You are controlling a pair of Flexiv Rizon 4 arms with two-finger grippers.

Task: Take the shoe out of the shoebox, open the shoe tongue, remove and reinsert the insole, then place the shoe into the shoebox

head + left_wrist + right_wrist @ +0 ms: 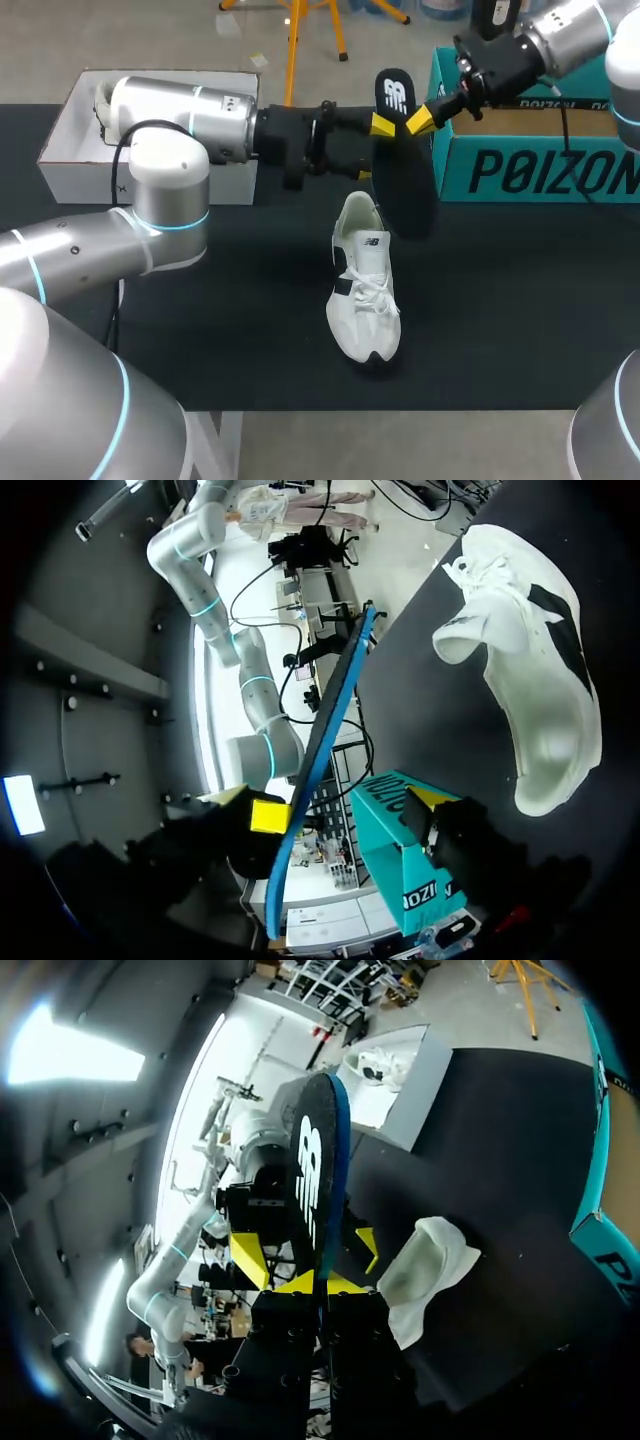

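**Insole held up over the shoe, right gripper clamped on it**

The insole [405,180] is black with a white logo on its face and a blue edge. It stands on edge in the air above the black table [250,330], just behind the heel of the shoe [365,285]. The shoe is a white laced trainer with black patches, and it rests on its sole.

The right gripper [322,1283] pinches the insole between both yellow tips. The left gripper [345,808] stands spread around the insole. One of its fingertips [268,815] lies against the insole and the other is well apart from it.

The teal shoebox [530,165] sits just beside the insole on the right-arm side. A white box [70,160] lies behind the left arm, well apart from the shoe.
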